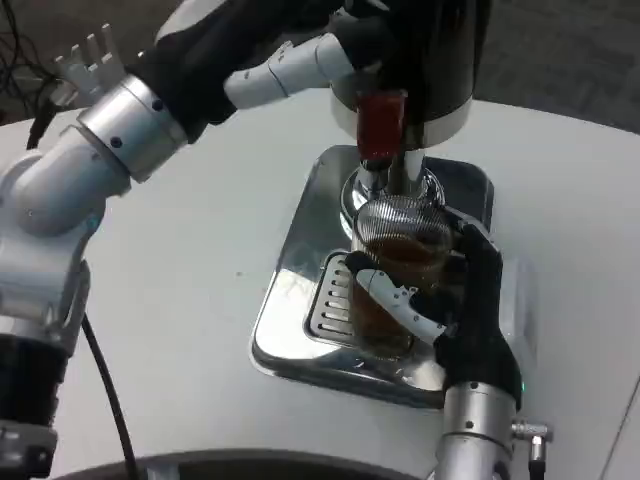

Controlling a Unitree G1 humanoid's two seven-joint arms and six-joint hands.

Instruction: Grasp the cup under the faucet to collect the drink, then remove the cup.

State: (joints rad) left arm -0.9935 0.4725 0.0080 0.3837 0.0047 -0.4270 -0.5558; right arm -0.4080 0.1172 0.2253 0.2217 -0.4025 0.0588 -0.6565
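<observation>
Under the faucet [381, 128], right hand [455, 305] grips the cup [398, 262]; left hand [285, 65] is at the top of the machine.

A ribbed clear cup [400, 262] of brown drink, red faucet handle [381, 125], shiny silver tray [300, 300].

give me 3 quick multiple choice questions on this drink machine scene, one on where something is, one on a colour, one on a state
1. Where is the cup?
A. under the faucet
B. on the bare table
C. lifted by the left hand

2. What colour is the faucet handle?
A. blue
B. red
C. green

3. What state is the cup in?
A. empty
B. tipped over
C. partly filled with brown drink

Answers:
1 A, it is above the drip tray beneath the spout, gripped by the right hand.
2 B, the lever below the left hand is red.
3 C, brown liquid shows through the glass.
</observation>
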